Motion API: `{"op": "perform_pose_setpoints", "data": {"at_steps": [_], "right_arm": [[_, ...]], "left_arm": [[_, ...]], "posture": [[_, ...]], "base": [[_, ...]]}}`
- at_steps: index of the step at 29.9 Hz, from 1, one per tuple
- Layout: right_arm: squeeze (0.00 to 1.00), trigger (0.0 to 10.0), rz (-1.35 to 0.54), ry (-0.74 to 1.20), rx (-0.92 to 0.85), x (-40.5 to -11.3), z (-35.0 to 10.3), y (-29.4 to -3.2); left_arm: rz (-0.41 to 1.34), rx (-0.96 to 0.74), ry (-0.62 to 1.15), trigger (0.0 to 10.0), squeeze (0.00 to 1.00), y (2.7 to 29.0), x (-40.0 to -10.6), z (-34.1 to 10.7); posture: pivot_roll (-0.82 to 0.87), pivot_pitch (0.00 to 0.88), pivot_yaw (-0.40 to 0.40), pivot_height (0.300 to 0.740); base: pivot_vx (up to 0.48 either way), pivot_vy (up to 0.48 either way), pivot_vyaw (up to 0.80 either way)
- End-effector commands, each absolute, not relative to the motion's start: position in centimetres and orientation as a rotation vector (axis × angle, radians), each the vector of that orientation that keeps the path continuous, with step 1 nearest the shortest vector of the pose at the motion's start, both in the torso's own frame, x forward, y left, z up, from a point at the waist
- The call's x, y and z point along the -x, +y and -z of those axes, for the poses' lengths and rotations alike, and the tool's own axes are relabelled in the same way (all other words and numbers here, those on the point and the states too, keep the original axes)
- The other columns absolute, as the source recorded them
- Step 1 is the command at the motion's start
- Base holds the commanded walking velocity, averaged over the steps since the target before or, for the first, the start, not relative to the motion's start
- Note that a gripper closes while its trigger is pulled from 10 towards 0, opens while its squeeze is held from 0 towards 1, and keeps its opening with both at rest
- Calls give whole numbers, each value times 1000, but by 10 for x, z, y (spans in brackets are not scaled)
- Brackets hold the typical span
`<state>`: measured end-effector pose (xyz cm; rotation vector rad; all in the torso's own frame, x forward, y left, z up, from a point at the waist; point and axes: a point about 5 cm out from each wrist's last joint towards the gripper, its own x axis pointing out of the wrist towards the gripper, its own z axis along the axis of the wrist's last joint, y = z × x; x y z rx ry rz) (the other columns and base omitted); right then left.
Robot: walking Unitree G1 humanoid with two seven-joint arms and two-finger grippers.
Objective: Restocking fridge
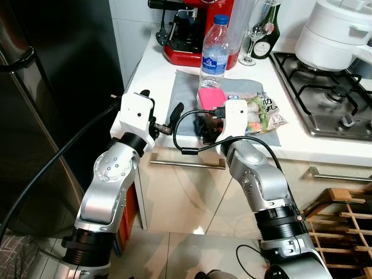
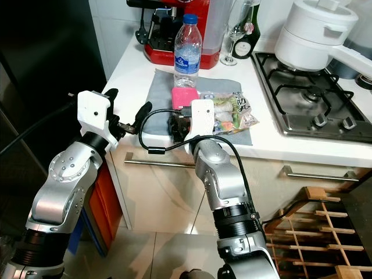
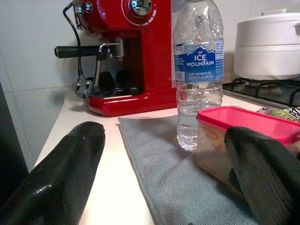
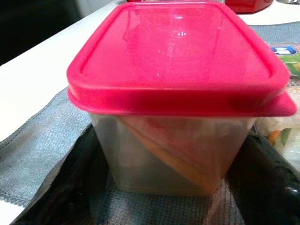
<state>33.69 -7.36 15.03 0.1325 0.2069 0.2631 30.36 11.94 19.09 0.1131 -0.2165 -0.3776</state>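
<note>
Head views: pink-lidded tub (image 1: 210, 96) upright on grey cloth (image 1: 186, 93) on counter (image 2: 133, 70), bottle (image 1: 214, 49) behind. Right end effector (image 1: 204, 125) straddles tub.
L wrist: left end effector (image 3: 168, 183) open, empty.
R wrist: fingers (image 4: 276, 187) flank tub w/ orange-pink food; grip unclear.

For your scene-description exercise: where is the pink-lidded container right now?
The pink-lidded container stands on the grey cloth on the counter, just in front of the water bottle and beside the vegetable bag, with the right gripper around its base.

grey cloth (image 1: 192, 107) on white counter (image 1: 152, 81)
</note>
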Motion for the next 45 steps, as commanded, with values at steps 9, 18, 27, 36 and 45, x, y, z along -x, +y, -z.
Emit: {"op": "perform_pose_setpoints", "data": {"at_steps": [9,18,27,36,45], "right_arm": [[59,0,-288,-20,-52,-332,-181,-80],[31,0,-304,-272,-64,-320,-217,-90],[31,0,54,-542,137,-318,-249,-130],[24,0,256,-461,286,-289,-196,-161],[20,0,158,-346,277,-278,-159,-147]], "left_arm": [[406,-124,-226,10000,0,114,-306,-195],[428,-121,-237,10000,0,106,-305,-196],[363,-38,-245,10000,0,112,-306,-197],[150,-104,-243,10000,0,144,-298,-188],[67,-136,-238,10000,0,151,-291,-184]], "posture": [[-57,0,-31,740],[-46,0,-43,740],[-41,0,-34,740],[-64,0,-12,740],[-46,0,-62,740]], "base": [[0,0,0],[0,0,0],[0,0,0],[0,0,0],[0,0,0]]}}
